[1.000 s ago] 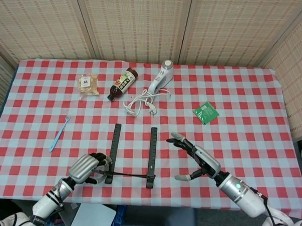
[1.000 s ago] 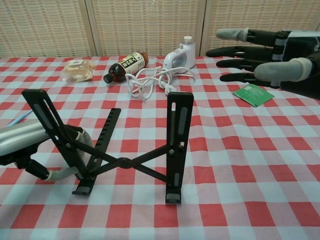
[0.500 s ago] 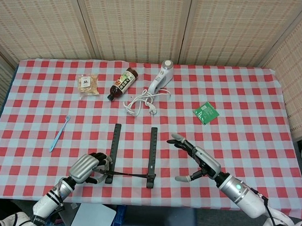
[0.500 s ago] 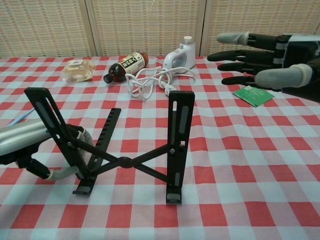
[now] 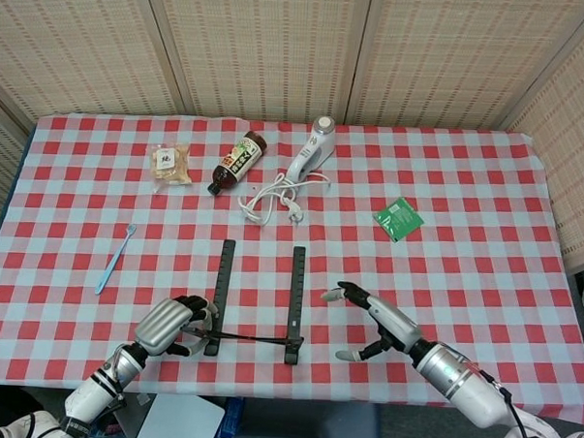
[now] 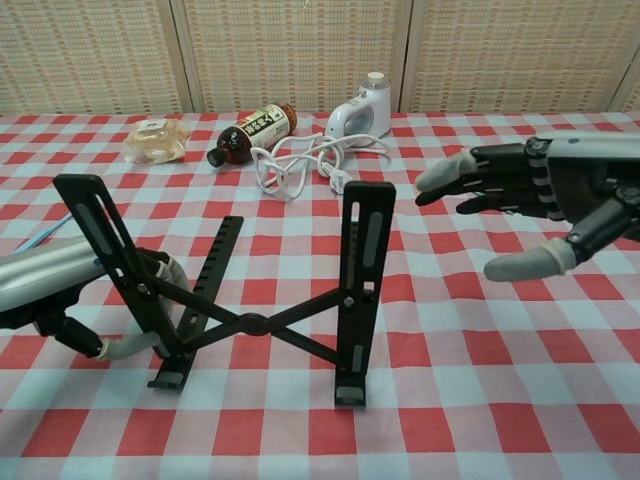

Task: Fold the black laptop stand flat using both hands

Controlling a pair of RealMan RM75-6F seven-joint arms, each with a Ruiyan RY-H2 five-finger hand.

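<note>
Down at the near edge of the bench [image 5: 483,276], the left hand [image 5: 167,324] has its fingers curled round the left rail of the black laptop stand [image 5: 257,300], close to that rail's lower end. The right hand [image 5: 370,317] hangs just to the right of the stand without touching it, thumb and fingers spread and nothing between them, fingertips turned toward the stand's right rail.

The stand itself is unfolded. Its two slotted black rails rise tilted from the cloth, each ending in a small hooked lip at the foot, and thin crossed struts join them at a pivot low in the middle. A notched strip lies flat on the cloth behind the left rail in the chest view.

Beyond the stand, toward the far edge, lie a brown bottle [image 5: 236,162] on its side, a white corded appliance [image 5: 310,152] with its cable [image 5: 272,195] looped, and a snack packet [image 5: 168,164]. A green sachet [image 5: 398,219] sits beyond the stand to its right; a blue toothbrush [image 5: 115,258] lies to its left.
</note>
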